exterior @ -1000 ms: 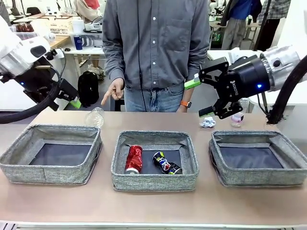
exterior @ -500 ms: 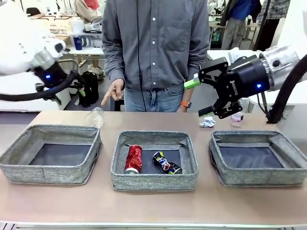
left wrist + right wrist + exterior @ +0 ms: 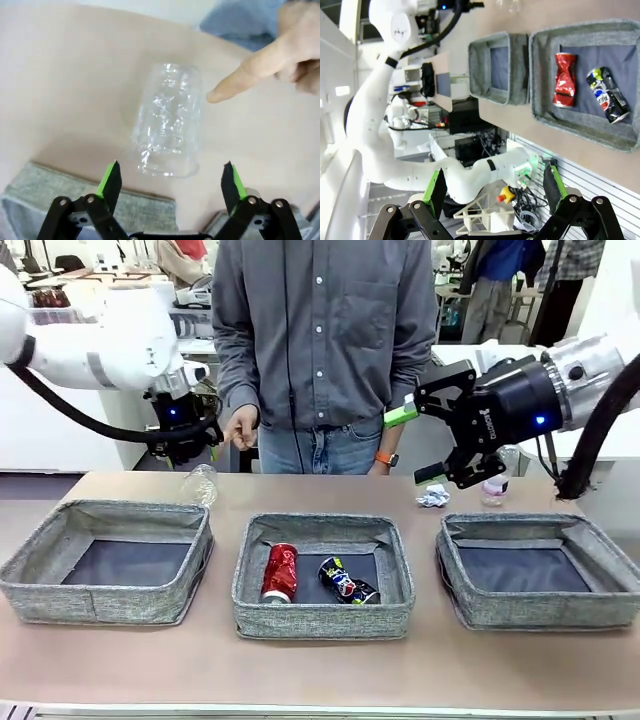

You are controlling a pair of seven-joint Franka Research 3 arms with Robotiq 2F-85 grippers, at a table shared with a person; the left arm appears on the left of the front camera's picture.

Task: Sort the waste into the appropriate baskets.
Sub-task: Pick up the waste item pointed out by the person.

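Note:
A clear plastic cup [image 3: 198, 485] lies on its side on the table behind the left basket [image 3: 100, 605]. My left gripper [image 3: 188, 445] hangs just above it. In the left wrist view the cup [image 3: 167, 127] sits between and ahead of my open left gripper [image 3: 170, 182], and a person's finger [image 3: 240, 80] points at it. A red can [image 3: 279, 572] and a dark blue-and-yellow can [image 3: 347, 580] lie in the middle basket [image 3: 320, 620]. My right gripper [image 3: 415, 445] hovers open above a white paper wad [image 3: 433, 496], with a small water bottle [image 3: 495, 485] beside it. The right basket [image 3: 545, 610] holds nothing.
A person in a grey shirt stands at the far edge, one hand [image 3: 238, 430] close to my left gripper. The right wrist view looks down on the red can [image 3: 565, 80] and the blue can [image 3: 609, 95] in the middle basket [image 3: 540, 75].
My left arm has swung in from the far left to above the clear cup. The right arm, the person's hand and the waste have stayed put.

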